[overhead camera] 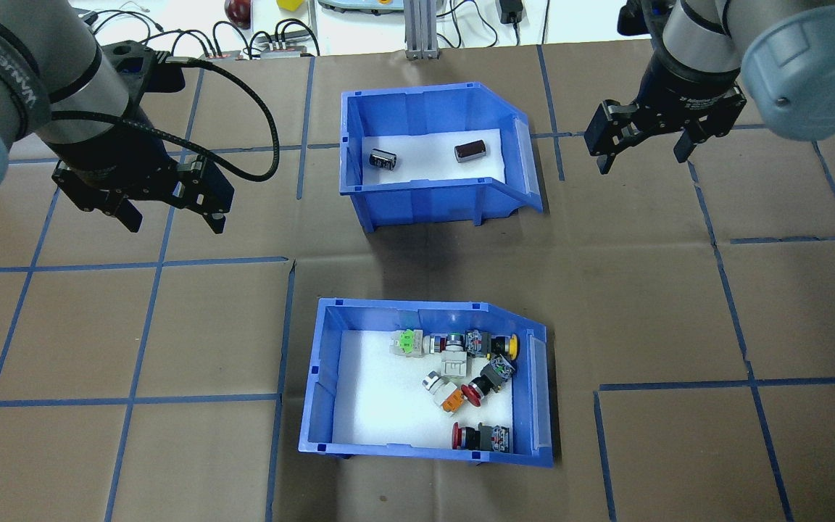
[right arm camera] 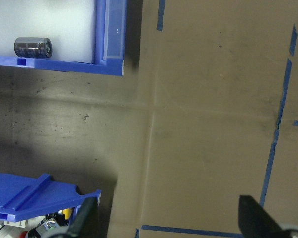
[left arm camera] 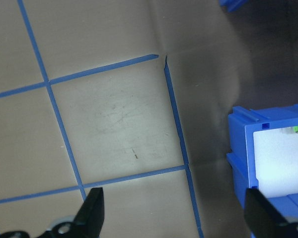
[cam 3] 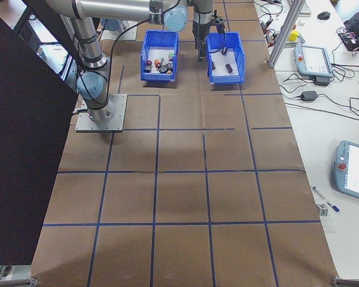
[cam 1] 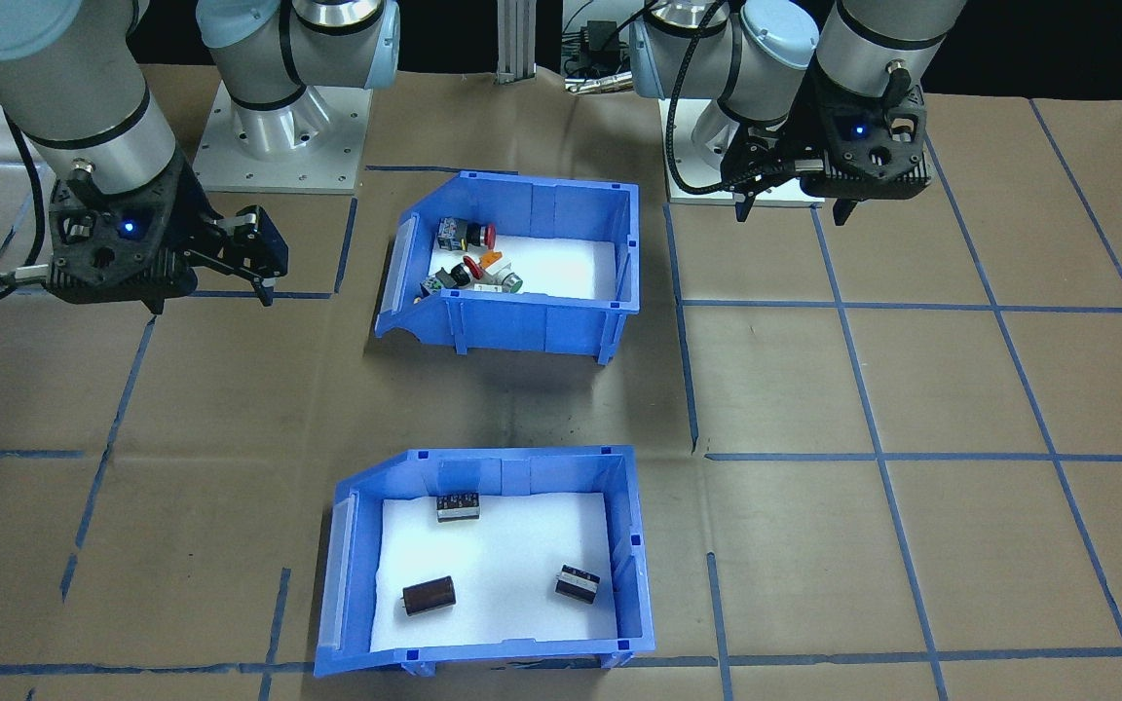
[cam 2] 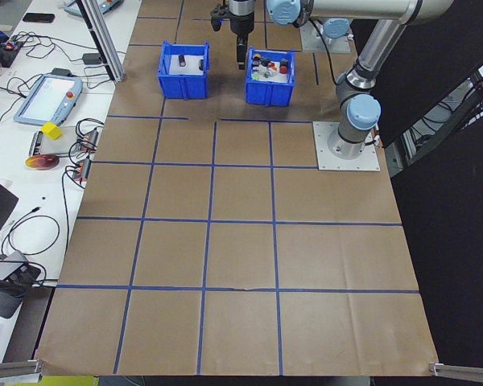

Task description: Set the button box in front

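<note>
The button box [overhead camera: 320, 377] is a blue white-lined bin holding red, yellow, orange and green push-buttons [overhead camera: 477, 388]. It sits on the robot's side of the table, behind the other bin as the front-facing view shows the button box [cam 1: 522, 319]. My left gripper [overhead camera: 175, 221] hangs open over bare paper to its left and farther out, holding nothing. My right gripper [overhead camera: 640, 161] is open and empty too, hovering right of the far bin. In the left wrist view a corner of the button box [left arm camera: 268, 148] shows at the right edge.
A second blue bin [overhead camera: 425, 192] with dark cylindrical parts [overhead camera: 470, 151] stands farther from the robot, in line with the button box. Brown paper with a blue tape grid [overhead camera: 287, 326] covers the table. Cables and gear lie beyond the far edge.
</note>
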### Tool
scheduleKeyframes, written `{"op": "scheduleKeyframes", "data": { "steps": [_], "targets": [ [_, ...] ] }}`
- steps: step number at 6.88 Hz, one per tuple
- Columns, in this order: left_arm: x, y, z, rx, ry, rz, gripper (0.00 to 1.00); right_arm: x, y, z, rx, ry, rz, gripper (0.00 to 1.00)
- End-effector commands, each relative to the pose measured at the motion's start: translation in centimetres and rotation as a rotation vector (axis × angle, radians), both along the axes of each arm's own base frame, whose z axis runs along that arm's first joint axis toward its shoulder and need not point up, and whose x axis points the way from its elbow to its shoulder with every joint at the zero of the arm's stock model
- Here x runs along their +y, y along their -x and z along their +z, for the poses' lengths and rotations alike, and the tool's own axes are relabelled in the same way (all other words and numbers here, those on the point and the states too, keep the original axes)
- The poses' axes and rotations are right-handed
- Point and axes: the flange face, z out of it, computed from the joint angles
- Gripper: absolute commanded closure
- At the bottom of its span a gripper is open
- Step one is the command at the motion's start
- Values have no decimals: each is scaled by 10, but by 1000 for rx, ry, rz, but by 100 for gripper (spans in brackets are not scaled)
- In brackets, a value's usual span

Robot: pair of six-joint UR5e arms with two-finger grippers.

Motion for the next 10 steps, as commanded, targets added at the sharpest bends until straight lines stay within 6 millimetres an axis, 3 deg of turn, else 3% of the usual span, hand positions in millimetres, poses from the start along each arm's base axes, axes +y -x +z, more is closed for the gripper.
{"op": "scheduleKeyframes", "data": {
  "steps": [1,3,4,6,8,9,10],
  "targets": [
    [6,0,-7,-21,-18,171,0,-31,-43,-10,3,2,239,0],
    [13,11,-18,-17,-14,446,0,-69,-102,-33,15,-12,510,0],
    [33,24,-28,-13,-22,578,1,-85,-128,-35,19,-1,636,0],
    [92,48,-50,-31,-49,920,1,-91,-194,-37,40,13,937,0],
    [141,59,-67,-24,-82,1204,5,-91,-238,-51,43,10,1218,0],
    [164,78,-85,-49,-119,1264,1,-90,-257,-64,29,-2,1331,0],
    [172,103,-98,-15,-98,1337,1,-88,-262,-78,7,-28,1378,0]
  ]
}}
